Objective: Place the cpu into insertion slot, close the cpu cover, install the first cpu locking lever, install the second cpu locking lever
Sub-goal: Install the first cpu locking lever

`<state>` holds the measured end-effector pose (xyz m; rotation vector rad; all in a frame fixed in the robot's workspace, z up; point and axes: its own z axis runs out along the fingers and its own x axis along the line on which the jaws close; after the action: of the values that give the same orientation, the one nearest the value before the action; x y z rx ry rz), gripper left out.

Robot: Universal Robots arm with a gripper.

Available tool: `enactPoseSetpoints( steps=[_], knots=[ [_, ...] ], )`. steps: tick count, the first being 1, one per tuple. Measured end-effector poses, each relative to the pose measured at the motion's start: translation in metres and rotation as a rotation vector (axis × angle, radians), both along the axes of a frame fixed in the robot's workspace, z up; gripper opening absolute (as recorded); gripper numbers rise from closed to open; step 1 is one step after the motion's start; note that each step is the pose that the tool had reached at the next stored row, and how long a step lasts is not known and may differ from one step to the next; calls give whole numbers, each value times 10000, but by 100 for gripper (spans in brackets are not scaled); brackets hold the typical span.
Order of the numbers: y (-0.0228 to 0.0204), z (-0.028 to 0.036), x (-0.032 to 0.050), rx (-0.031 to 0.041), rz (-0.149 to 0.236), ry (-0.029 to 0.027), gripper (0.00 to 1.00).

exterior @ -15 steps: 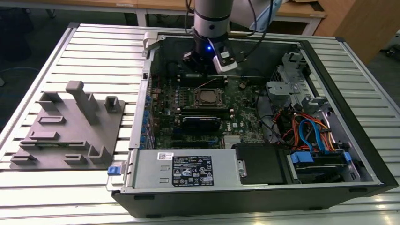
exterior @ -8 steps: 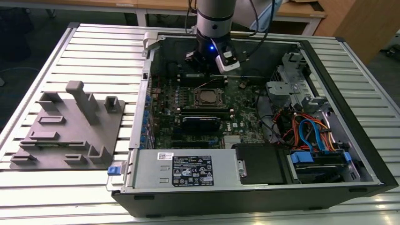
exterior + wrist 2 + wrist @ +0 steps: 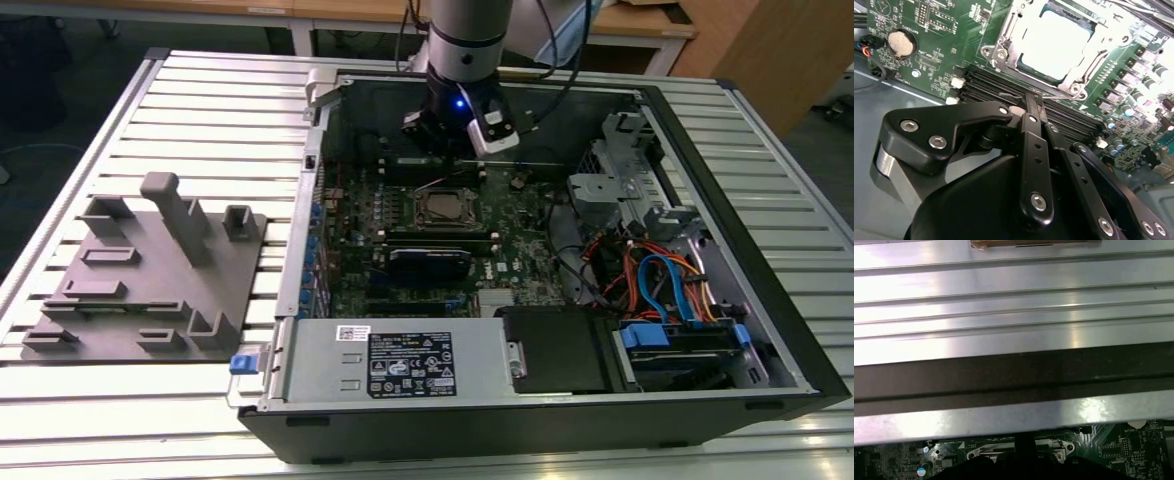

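The matte black claw, all bolted jointed links, has its slim fingers drawn together, tips at a thin wire lever; whether they pinch it, I cannot tell. Just beyond, the cpu, flat and silver-grey, sits in the insertion slot, framed by the silvery cpu cover, on the green motherboard inside the black case on the ribbed metal table.

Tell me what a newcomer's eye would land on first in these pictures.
The open black computer case on the slatted metal table, with the arm's black gripper reaching inside. In the second wrist view, the silver-topped square cpu sits framed by the silvery metal cpu cover, just beyond the gripper.
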<state>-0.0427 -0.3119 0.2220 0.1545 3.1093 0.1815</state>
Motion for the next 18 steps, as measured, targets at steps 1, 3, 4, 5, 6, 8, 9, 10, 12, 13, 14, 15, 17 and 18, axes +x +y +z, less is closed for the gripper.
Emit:
enactPoseSetpoints(
  steps=[1, 3, 4, 5, 6, 8, 9, 10, 12, 13, 14, 15, 17, 18],
  knots=[
    [0, -2, 11, 0, 1, 0, 10],
    [0, -7, 31, 1, 0, -1, 10],
    [0, -10, 42, 1, 0, -1, 10],
    [0, -15, 52, 3, -1, -2, 10],
    [0, -20, 62, 3, 0, -2, 10],
    [0, -32, 79, 2, 0, -1, 10],
    [0, -39, 85, 2, -1, -1, 10],
    [0, -48, 90, 2, 0, -1, 10],
    [0, -67, 101, 2, 0, -1, 10],
    [0, -76, 108, 2, 0, -1, 10],
    [0, -85, 114, 1, 0, 0, 10],
    [0, -94, 119, 2, 0, 0, 10],
    [0, -114, 126, 0, 0, 1, 10],
    [0, -125, 128, 1, 0, 2, 10]
  ],
)
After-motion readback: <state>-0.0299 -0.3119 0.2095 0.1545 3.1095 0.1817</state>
